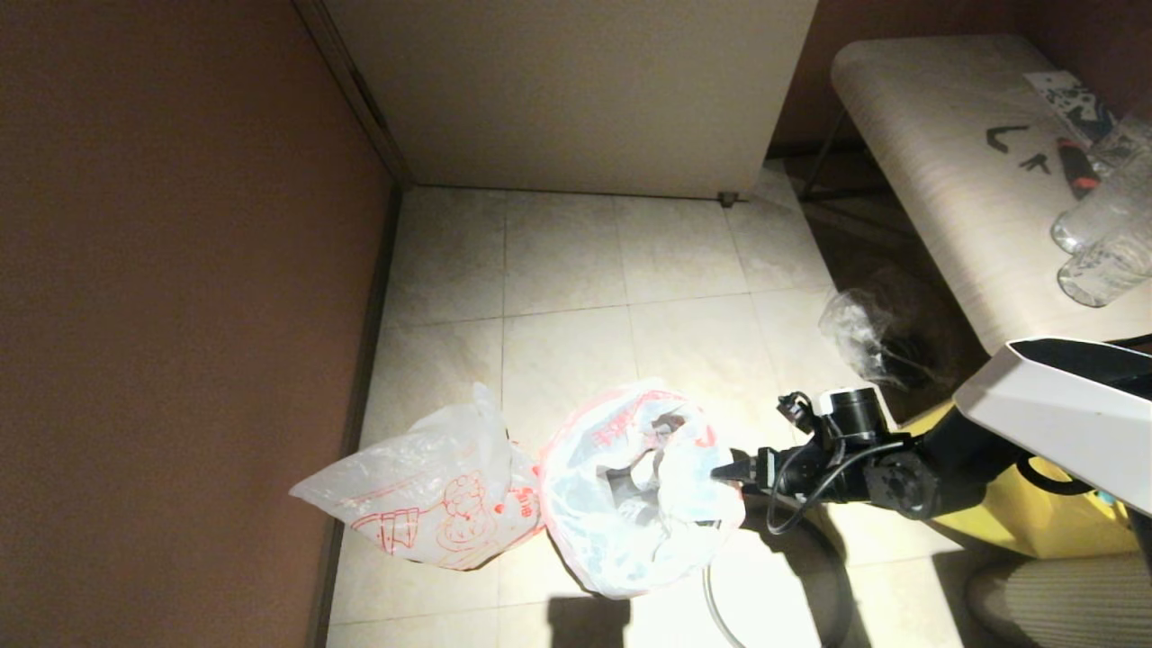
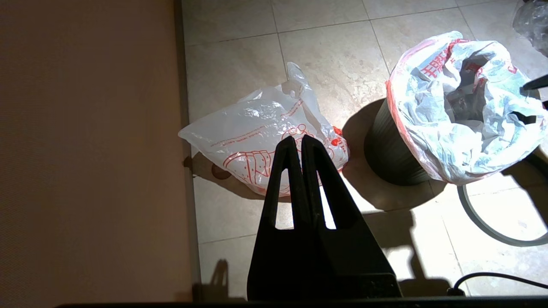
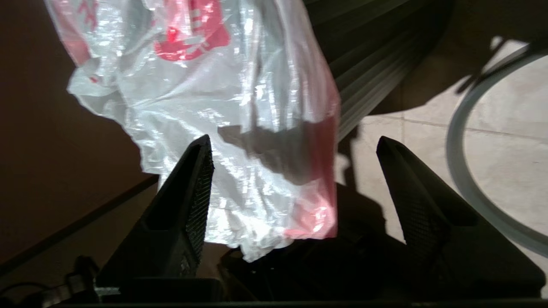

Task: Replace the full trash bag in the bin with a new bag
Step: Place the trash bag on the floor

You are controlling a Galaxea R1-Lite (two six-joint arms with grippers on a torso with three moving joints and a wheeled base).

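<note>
Full trash bag (image 1: 630,504) sits in the bin (image 2: 387,149), top draped over the rim; not lifted out. Grey ring (image 2: 483,218) lies on the floor beside. New bag (image 1: 423,499) lies just left, unused. Right gripper (image 3: 295,179) spread at the bag's edge, gripping nothing; left gripper (image 2: 298,143) pressed together, parked.

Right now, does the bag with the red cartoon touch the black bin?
Cannot tell. In the left wrist view the cartoon bag ends close beside the bin, with shadow between them. In the head view the lettered bag hides that spot.
</note>
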